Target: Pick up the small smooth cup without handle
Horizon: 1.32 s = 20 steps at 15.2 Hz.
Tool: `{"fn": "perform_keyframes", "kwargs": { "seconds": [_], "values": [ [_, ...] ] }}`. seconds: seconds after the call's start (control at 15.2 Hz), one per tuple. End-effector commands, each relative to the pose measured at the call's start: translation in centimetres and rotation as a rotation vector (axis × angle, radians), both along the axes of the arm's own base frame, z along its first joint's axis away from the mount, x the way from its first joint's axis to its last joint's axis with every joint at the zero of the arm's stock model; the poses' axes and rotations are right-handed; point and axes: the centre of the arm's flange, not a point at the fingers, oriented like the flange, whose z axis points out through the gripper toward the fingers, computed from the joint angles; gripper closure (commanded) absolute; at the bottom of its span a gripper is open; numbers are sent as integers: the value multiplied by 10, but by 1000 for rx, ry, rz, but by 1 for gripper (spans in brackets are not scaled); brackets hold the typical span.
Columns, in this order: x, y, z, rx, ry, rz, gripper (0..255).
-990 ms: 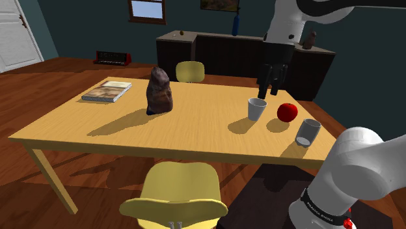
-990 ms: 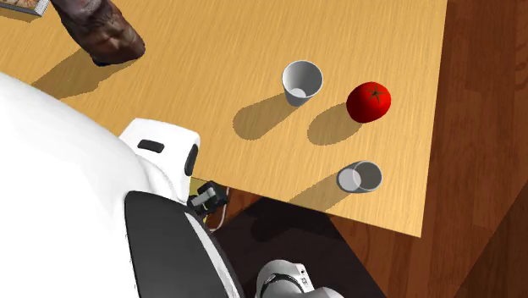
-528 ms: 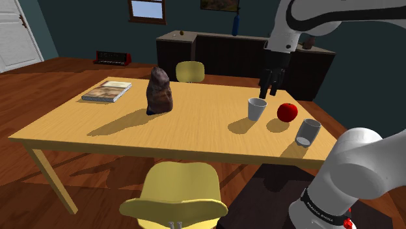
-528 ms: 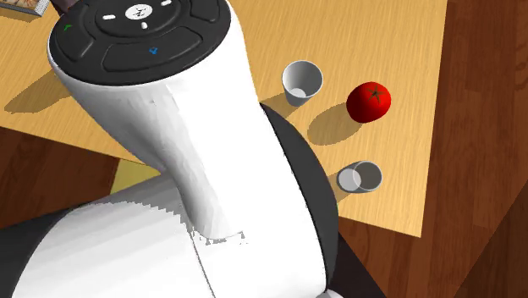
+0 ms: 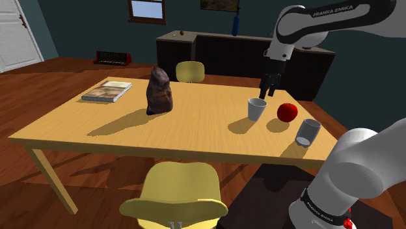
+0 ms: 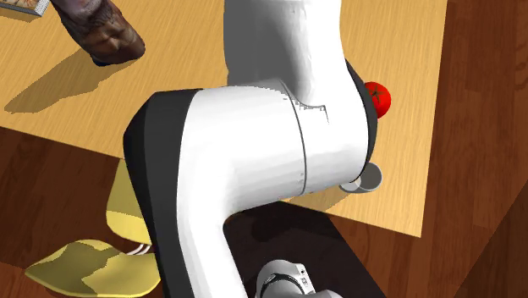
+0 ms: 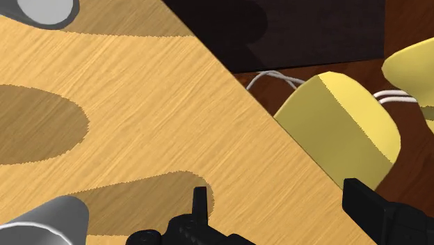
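On the shoulder view's left a book (image 5: 107, 91) lies flat near a far corner of the wooden table (image 5: 162, 133). To its right a dark brown lumpy object (image 5: 159, 90) stands upright. The far chair (image 5: 189, 70), yellow, sits behind the table's far edge, and the near chair (image 5: 174, 195), also yellow, is drawn up to the near edge.

Further right the small cup (image 5: 257, 109), light grey and without a handle, stands upright on the table with its mouth up. The gripper (image 5: 268, 86) hangs above and just behind it, clear of the rim, pointing down at the table. In the wrist view the two black fingers (image 7: 200, 203) stand apart with only table and chair beyond them, so the gripper is open and holds nothing. There the small cup's rim shows off to one side of the fingers, not between them.

Just right of the small cup lies a red tomato (image 5: 287, 112). Right of that, nearer the table's front edge, a second cup (image 5: 308, 131), grey, stands upright with its mouth up.

The arm (image 5: 354, 166) rises from the shoulder view's lower right and leaves past the right edge. It comes back along the top as a white link lettered FRANKA EMIKA. At a dark joint it bends down, and the hand slopes down and slightly left to the gripper. In the second exterior view a broad white link and dark joint cross the middle, with the tomato and the second cup's rim peeking out at their right side.
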Motion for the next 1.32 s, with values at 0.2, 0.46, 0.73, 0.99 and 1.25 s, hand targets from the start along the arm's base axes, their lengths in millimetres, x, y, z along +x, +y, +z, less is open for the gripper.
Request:
{"fn": "perform_keyframes", "kwargs": {
  "seconds": [0.2,0.46,0.73,0.99,1.25],
  "values": [
    [19,-58,-27,5,-12,8,0],
    [35,-104,-48,10,-21,14,0],
    [51,-149,-70,15,-31,20,0],
    [68,-195,-91,19,-40,25,0],
    [85,-240,-112,24,-49,31,0]
  ]
}}
